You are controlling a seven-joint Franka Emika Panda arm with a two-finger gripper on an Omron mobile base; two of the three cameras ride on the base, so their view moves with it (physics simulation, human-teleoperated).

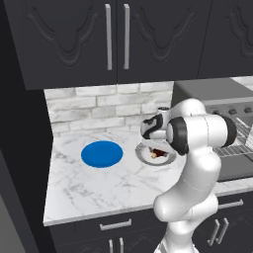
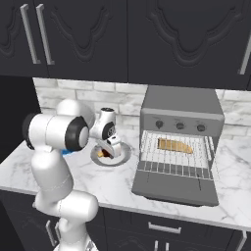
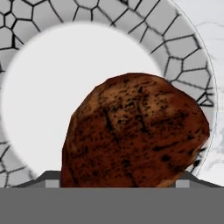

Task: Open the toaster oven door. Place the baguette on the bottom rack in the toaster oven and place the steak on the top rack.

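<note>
Two plates sit on the marble counter to my left of the toaster oven: a blue plate out in the open, and a grey-rimmed white plate right under my hand. My gripper hangs low over that second plate, pointing down at the steak. In the hand view the dark brown, mottled lump looms large and close, lying toward one side of the plate's white middle, with the cracked-pattern rim curving round it. My finger tips are hidden behind the meat there, and from the base views they are too small to read, so I cannot tell whether I am spread wide, clenched, or already gripping the steak.

From the left base view the steak shows as a small dark bit on the plate, just below my wrist.

Over on my right the toaster oven door lies folded down flat in front of the oven, resting toward the counter's edge. Inside, the baguette lies lengthwise on a wire rack, its tan crust plain against the grey wires. Three small knobs sit in a row on the strip above the opening.
</note>
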